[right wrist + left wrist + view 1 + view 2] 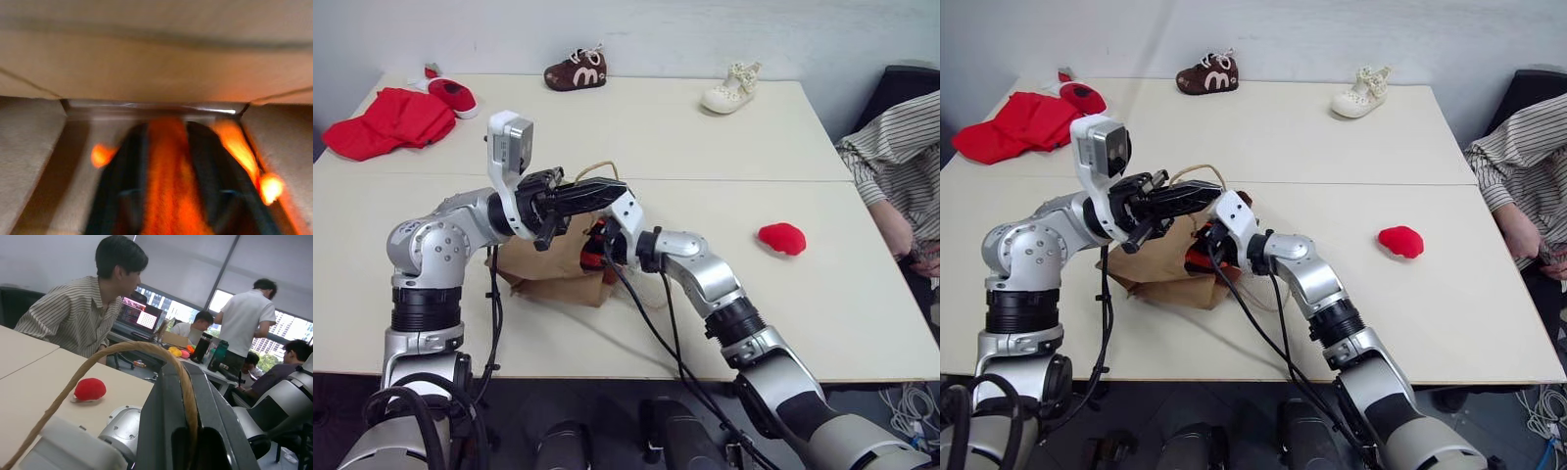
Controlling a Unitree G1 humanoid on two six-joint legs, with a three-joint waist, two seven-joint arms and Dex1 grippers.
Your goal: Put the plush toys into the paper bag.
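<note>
1. While clamped tight on the tan string handle (122, 350), left end effector (576, 196) lifting brown kraft paper bag (543, 262).
2. Right end effector (166, 161) inside the bag, pinching fuzzy orange plush toy (166, 196).
3. Rounded red plush toy (781, 238) lying apart on cream worktop (705, 137).

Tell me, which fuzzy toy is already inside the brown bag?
The orange plush toy. It sits between the right hand's fingers inside the paper bag. The red plush toy lies alone on the table, apart from the bag.
</note>
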